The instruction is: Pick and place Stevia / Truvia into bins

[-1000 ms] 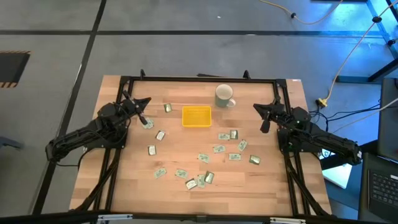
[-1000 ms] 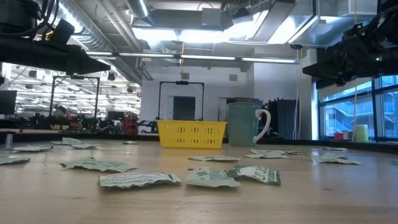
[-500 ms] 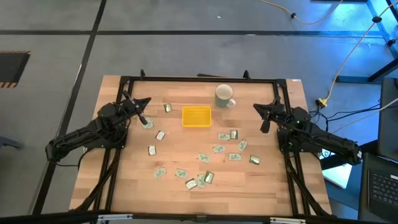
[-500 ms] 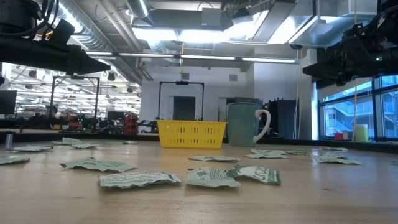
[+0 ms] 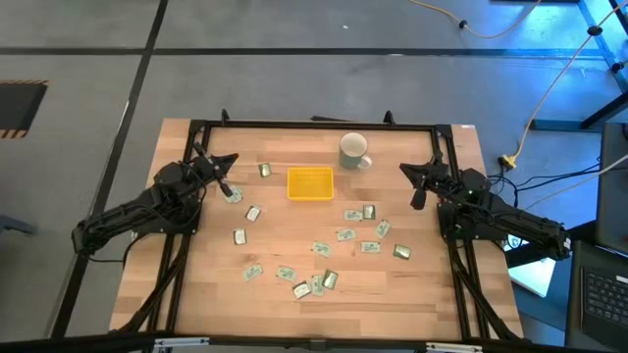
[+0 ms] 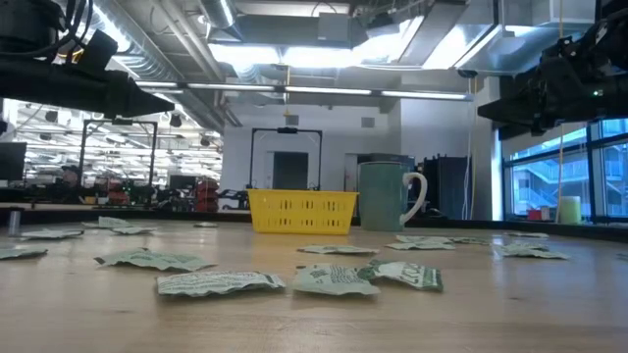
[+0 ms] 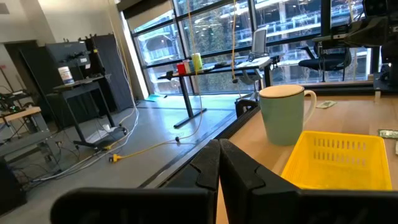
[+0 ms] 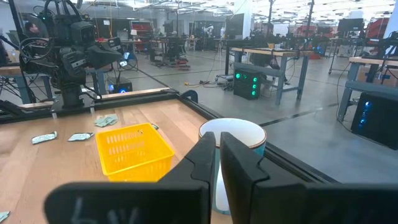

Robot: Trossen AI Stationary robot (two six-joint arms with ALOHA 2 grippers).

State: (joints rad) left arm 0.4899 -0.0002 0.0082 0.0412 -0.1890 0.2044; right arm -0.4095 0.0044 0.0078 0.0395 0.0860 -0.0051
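Sachets (image 5: 345,235) lie loose on the wooden table (image 5: 422,294), most in a scatter nearer the front than the yellow tray (image 5: 309,183), a few off to the tray's left side. None visible inside the tray from above. Low view puts a few crumpled ones up close (image 6: 221,282), but the print on them is too small to read.

Tray sits toward the back of the table, green mug (image 5: 353,151) just beside it on the right, further back, not touching.

Left gripper (image 5: 229,169) is raised over the table's left edge, left of the tray, holding nothing. Left wrist view shows its fingers (image 7: 239,171) pressed together, no gap. Right gripper (image 5: 414,184) is raised over the right edge, also carrying nothing; its fingers (image 8: 202,158) stand a narrow slit apart in the right wrist view.

Hidden or cut off: low view shows only the dark front ends of both arms at the top corners, fingers included. In the right wrist view the fingers cover the middle of the mug (image 8: 239,134), and its handle can't be seen there. Left wrist view shows the tray (image 7: 336,162) just inside the frame edge.

Surface: light wood planks with a black frame (image 5: 314,124) around the back and sides. Floor is grey with dark lines; a yellow cable (image 5: 549,74) runs at the right. Room behind is an open workshop with benches, ceiling ducts and big windows. The left arm (image 8: 71,53) shows in the distance in the right wrist view.
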